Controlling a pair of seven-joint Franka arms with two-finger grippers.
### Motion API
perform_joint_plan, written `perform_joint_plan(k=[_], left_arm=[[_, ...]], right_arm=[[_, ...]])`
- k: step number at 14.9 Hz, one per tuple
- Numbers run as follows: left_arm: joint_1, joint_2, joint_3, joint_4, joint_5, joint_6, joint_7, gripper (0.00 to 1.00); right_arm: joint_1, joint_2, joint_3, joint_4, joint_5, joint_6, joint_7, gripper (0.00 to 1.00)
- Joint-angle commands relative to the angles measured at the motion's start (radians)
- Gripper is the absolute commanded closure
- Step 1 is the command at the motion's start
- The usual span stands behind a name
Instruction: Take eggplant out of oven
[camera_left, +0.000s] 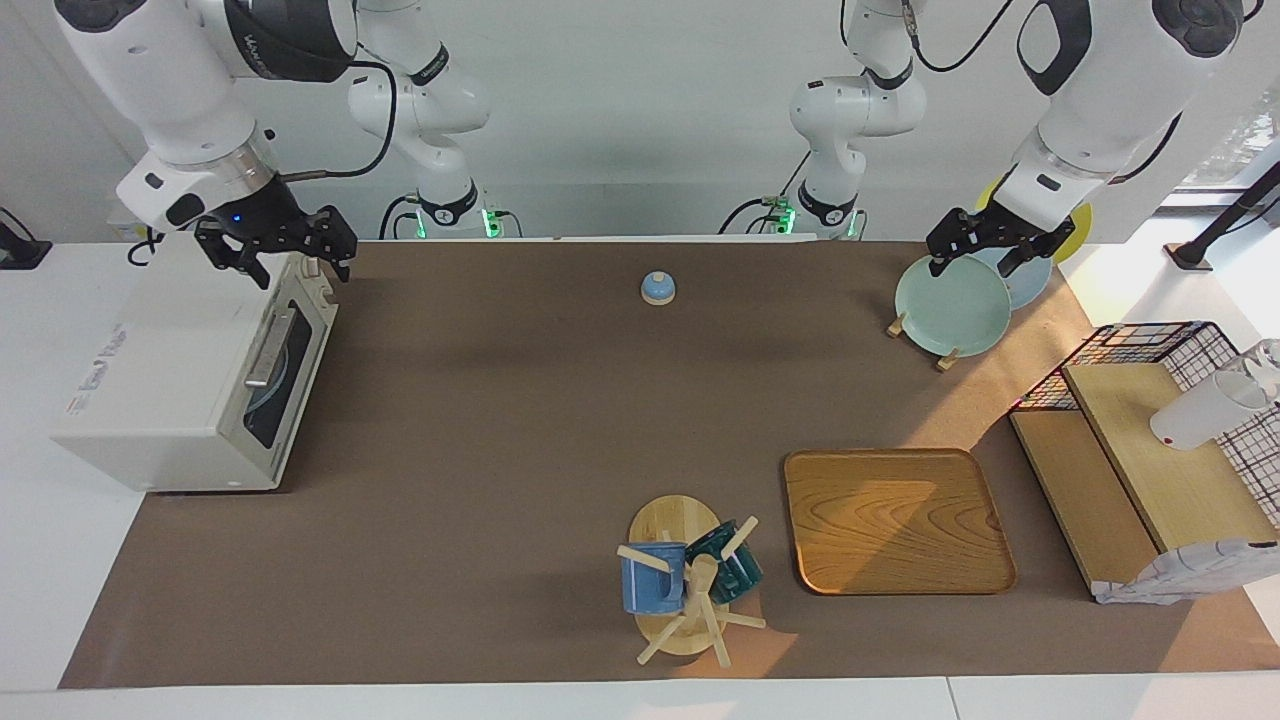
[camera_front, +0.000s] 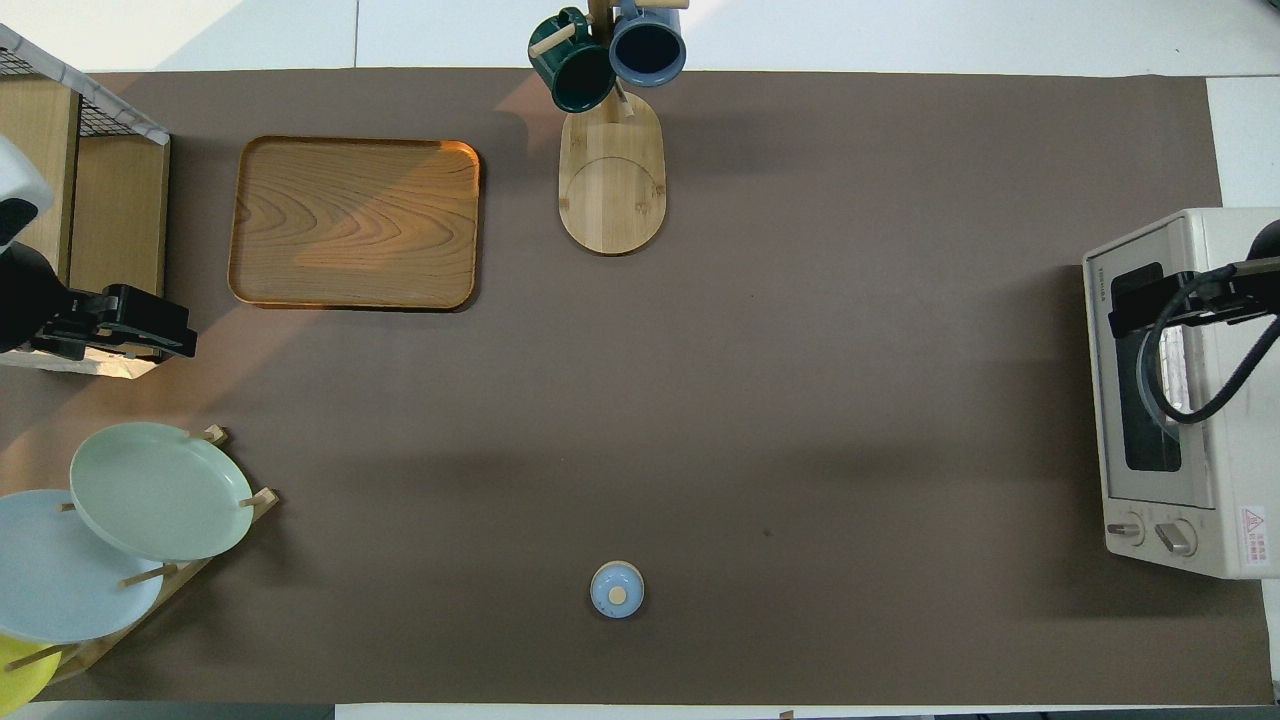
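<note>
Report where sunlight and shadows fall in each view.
Facing view: a warm sunlit band crosses the wooden tray and the mat beside the plate rack; soft arm shadows darken the mat near the oven. Overhead view: the same warm band slants over the tray toward the mug tree; a broad, soft shadow lies mid-mat.

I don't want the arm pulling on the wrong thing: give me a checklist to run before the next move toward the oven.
1. Cream-white toaster oven door: shut, must be opened first. Not ok.
2. Slim dark purple eggplant inside: not visible through the door's window. Cannot tell.
3. Right gripper: open, high up near the oven door. Ok.
4. Brown mat in front of the oven door: bare, room for the door to drop. Ok.
5. Left gripper: open, waits over the mat by the wooden shelf. Ok.
</note>
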Motion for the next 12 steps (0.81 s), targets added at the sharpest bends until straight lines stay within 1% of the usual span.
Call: perform_joint_plan(k=[1,5,7,8,9,10,11,12], left_arm=[[0.010,-0.025,-0.007,-0.025,0.016,0.004,-0.002,0.00],[0.010,-0.025,-0.007,-0.025,0.016,0.004,-0.002,0.00],[0.010,-0.025,-0.007,-0.025,0.016,0.004,-0.002,0.00],[0.010,-0.025,-0.007,-0.025,0.016,0.004,-0.002,0.00],[0.010,-0.025,-0.007,-0.025,0.016,0.004,-0.002,0.00],[0.010,-0.025,-0.007,-0.025,0.016,0.004,-0.002,0.00],[0.010,-0.025,-0.007,-0.025,0.016,0.004,-0.002,0.00],[0.010,-0.025,-0.007,-0.025,0.016,0.004,-0.002,0.00]], right_arm=[[-0.009,0.002,0.001,0.001,0.023,0.018,0.013,0.00],[-0.003,-0.001,0.001,-0.002,0.023,0.015,0.013,0.00],[-0.015,-0.007,0.001,-0.017,0.025,0.022,-0.024,0.00],[-0.015,-0.009,0.000,-0.028,0.025,0.056,-0.073,0.08],[-0.008,-0.024,-0.002,-0.057,0.008,0.074,-0.144,0.51],[-0.010,-0.032,-0.002,-0.080,0.005,0.081,-0.209,0.96],[-0.018,-0.043,-0.003,-0.110,0.006,0.097,-0.257,1.00],[-0.038,-0.049,-0.006,-0.143,0.021,0.129,-0.297,1.00]])
